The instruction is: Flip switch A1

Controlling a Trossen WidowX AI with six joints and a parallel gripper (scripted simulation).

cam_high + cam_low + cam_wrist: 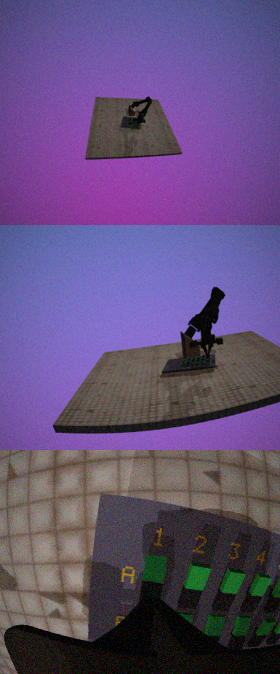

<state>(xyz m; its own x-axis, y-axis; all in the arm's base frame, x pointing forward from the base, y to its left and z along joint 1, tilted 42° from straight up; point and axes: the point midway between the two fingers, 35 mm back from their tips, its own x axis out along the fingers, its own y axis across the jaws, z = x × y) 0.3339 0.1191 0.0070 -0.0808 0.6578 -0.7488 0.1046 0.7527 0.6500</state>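
Observation:
The dark purple panel [125, 121] [168, 367] [116, 525] carries rows of green-and-dark switches, with orange letters and numbers. Switch A1 [155, 568] is at its far left corner in the wrist view. Its far half is a darker green than the far half of A2 [198, 577]. A1's near half is dark and runs under the fingertips. My gripper [208, 356] [150, 604] is shut and empty, fingertips together, low over the near end of A1. Whether the tips touch it I cannot tell. The tips hide part of row B.
Switches A3 [232, 581] and A4 [260, 585] stand to the right of A2 in the wrist view. A brown upright block [131, 110] [190, 348] stands beside the panel near the arm. The tiled table top [107, 138] [114, 390] [45, 515] surrounds the panel.

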